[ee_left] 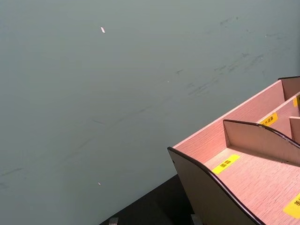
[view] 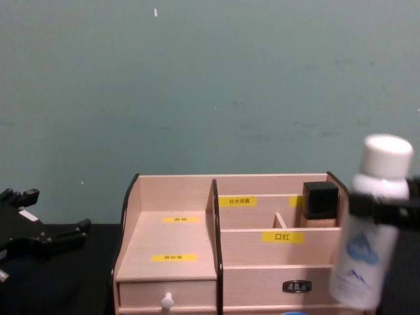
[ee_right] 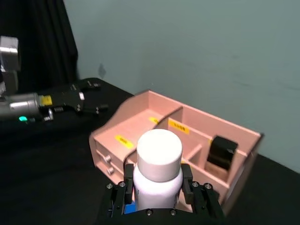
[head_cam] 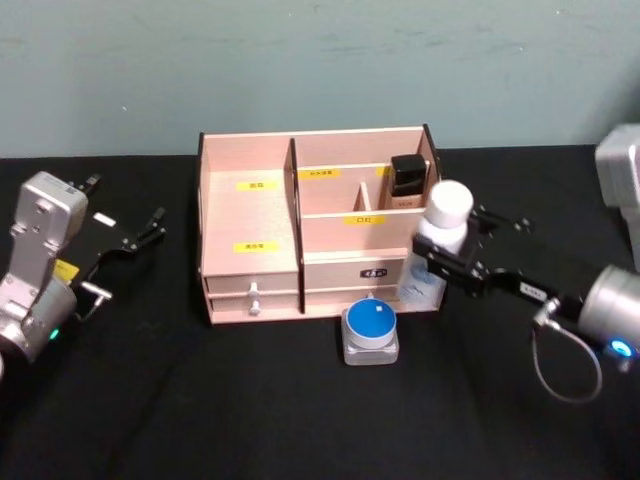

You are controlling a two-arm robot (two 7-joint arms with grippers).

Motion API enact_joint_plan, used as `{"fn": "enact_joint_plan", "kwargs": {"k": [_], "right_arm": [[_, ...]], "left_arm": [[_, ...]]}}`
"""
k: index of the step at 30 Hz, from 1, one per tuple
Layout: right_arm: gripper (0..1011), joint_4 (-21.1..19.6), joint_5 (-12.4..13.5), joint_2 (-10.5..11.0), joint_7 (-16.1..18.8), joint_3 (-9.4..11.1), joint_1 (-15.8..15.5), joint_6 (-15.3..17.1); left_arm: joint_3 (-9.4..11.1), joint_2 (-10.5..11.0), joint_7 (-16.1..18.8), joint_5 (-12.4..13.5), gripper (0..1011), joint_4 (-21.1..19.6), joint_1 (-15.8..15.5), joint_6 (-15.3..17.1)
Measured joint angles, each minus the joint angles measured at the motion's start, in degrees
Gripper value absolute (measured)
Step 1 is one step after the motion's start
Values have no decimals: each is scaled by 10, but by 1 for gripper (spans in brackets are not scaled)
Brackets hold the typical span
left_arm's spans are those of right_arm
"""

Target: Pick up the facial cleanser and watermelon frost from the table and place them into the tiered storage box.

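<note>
Cleanser bottle upright, clenched in right gripper, just beside tiered storage box

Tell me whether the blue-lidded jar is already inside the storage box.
No, the blue-lidded jar stands on the black table just in front of the tiered storage box, outside it.

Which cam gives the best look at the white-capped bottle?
Chest view: the bottle shows side-on, cap to base, label visible. Head view has it from above in the right gripper; right wrist view gets mostly its cap.
</note>
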Motion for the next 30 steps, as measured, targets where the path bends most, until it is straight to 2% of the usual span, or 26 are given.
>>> {"fn": "enact_joint_plan", "kwargs": {"k": [4, 11, 22, 30], "right_arm": [[600, 0, 8, -5, 1, -14, 30, 18], [600, 13, 8, -19, -8, -43, 84, 33], [600, 71, -23, -63, -32, -95, 168, 45], [600, 124, -45, -97, -39, -117, 212, 48]], "left_arm": [[0, 0, 0, 0, 1001, 0, 0, 0], [0, 0, 0, 0, 1001, 0, 0, 0], [0, 0, 0, 0, 1001, 0, 0, 0], [0, 0, 0, 0, 1001, 0, 0, 0]]}}
